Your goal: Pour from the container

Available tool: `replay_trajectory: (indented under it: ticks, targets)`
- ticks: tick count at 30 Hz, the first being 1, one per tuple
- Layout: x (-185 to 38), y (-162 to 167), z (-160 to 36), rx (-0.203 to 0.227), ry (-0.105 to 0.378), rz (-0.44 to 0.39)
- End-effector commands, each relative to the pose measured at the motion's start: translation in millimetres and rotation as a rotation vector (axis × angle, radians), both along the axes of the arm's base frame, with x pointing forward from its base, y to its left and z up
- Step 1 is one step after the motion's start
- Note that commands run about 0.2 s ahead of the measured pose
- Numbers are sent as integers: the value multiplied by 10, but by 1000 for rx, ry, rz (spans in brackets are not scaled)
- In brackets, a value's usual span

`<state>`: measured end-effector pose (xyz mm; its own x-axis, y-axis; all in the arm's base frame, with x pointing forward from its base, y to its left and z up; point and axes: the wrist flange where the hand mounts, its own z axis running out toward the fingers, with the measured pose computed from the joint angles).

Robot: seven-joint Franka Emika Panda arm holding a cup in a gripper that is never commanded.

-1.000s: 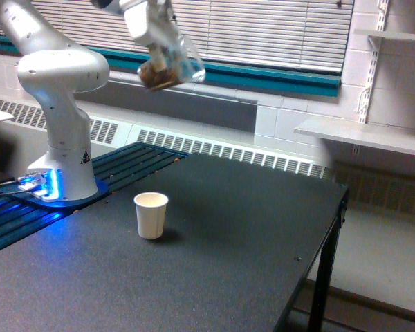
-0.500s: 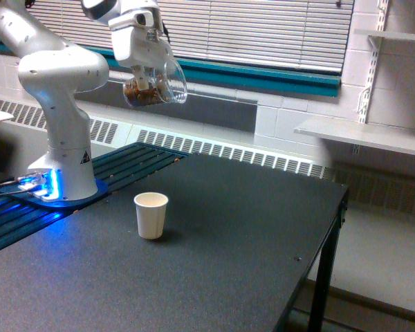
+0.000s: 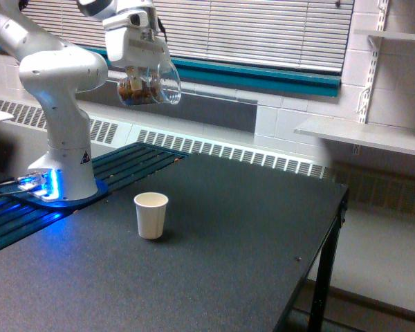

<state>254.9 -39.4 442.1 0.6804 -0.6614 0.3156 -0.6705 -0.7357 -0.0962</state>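
The container [image 3: 149,85], a clear tumbler with brown nut-like pieces lying in its lower side, hangs high over the table at the upper left of the exterior view. It is tipped over, its wide mouth turned toward the exterior view's right. My gripper [image 3: 140,69] is shut on it from above. The white paper cup [image 3: 151,215] stands upright on the dark table, far below the tumbler and roughly under it.
The arm's white base [image 3: 66,162] stands at the exterior view's left on a blue-lit mount. The black table [image 3: 263,263] ends at an edge on the exterior view's right. A radiator and window blinds run along the back wall; white shelves hang at the far right.
The gripper and the tumbler have moved down and toward the exterior view's left. The tumbler has tipped further over, and the pieces stay inside. The paper cup has not moved.
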Motion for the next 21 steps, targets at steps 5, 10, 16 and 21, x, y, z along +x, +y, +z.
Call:
replay_trajectory:
  ticks: [5,10,16,21]
  targets:
    - [-1,-48,-247,30,54,-27]
    - [25,-112,-343,38,77,-26]
    - [50,-172,-479,47,113,-26]
    - [56,-190,-579,55,145,-23]
